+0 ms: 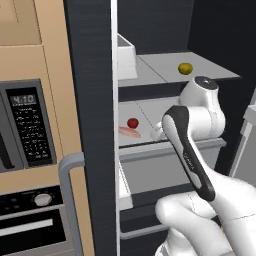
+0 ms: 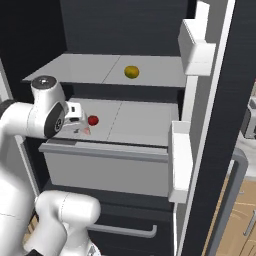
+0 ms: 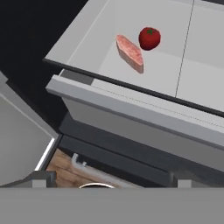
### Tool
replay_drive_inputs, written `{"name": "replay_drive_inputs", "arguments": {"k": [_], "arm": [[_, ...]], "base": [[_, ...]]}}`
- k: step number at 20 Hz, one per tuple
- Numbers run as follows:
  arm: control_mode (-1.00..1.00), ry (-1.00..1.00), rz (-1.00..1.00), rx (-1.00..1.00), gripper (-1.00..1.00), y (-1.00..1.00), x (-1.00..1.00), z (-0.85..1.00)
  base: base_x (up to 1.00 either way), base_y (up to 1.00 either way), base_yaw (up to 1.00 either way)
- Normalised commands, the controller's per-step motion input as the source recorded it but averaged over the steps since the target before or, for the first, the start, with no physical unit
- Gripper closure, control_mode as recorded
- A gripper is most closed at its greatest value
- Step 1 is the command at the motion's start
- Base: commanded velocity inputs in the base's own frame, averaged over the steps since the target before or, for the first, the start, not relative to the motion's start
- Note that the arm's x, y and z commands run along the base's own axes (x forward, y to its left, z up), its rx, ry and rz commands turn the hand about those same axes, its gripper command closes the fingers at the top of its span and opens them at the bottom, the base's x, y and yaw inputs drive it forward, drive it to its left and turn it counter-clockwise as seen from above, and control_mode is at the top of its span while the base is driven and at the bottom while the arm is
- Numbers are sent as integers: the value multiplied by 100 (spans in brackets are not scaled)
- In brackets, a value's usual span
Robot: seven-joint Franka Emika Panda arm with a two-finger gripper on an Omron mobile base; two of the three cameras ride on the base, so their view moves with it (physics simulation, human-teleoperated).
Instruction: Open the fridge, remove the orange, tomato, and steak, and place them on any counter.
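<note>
A: Looking from the hand (image 3: pixel 109 181) outward, what comes first?

B: Its two finger tips stand spread wide with nothing between them, hovering out in front of the fridge (image 1: pixel 90 100), whose doors stand open. Just past them is the front lip of the middle shelf (image 3: pixel 131 94).

A: And beyond the lip?

B: The steak (image 3: pixel 130 53) lies first, flat on that shelf, its long axis running slantwise away from the hand toward the shelf's back. The tomato (image 3: pixel 149 38) sits just beside its far end, near but, as far as I can tell, not touching.

A: So the steak is the nearer pick?

B: I judge so. The hand would go forward and down over the lip, and probably turn so its fingers close across the steak's narrow width, not along its length.

A: The orange (image 2: pixel 131 72)?

B: Farthest off, alone on the shelf above, well apart from the other two.
</note>
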Motion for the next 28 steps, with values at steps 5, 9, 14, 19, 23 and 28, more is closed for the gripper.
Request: {"name": "replay_drive_inputs", "arguments": {"k": [5, 9, 14, 19, 23, 28], "arm": [[-100, 0, 0, 0, -100, 18, 42, -41], [-100, 0, 0, 0, -100, 9, 44, -31], [-100, 0, 0, 0, -100, 4, 39, -17], [-100, 0, 0, 0, -100, 5, 38, -23], [-100, 0, 0, 0, -100, 3, 37, -12], [-100, 0, 0, 0, -100, 7, 41, -15]], "base": [[0, 0, 0], [0, 0, 0], [0, 0, 0], [0, 0, 0], [0, 0, 0], [0, 0, 0]]}}
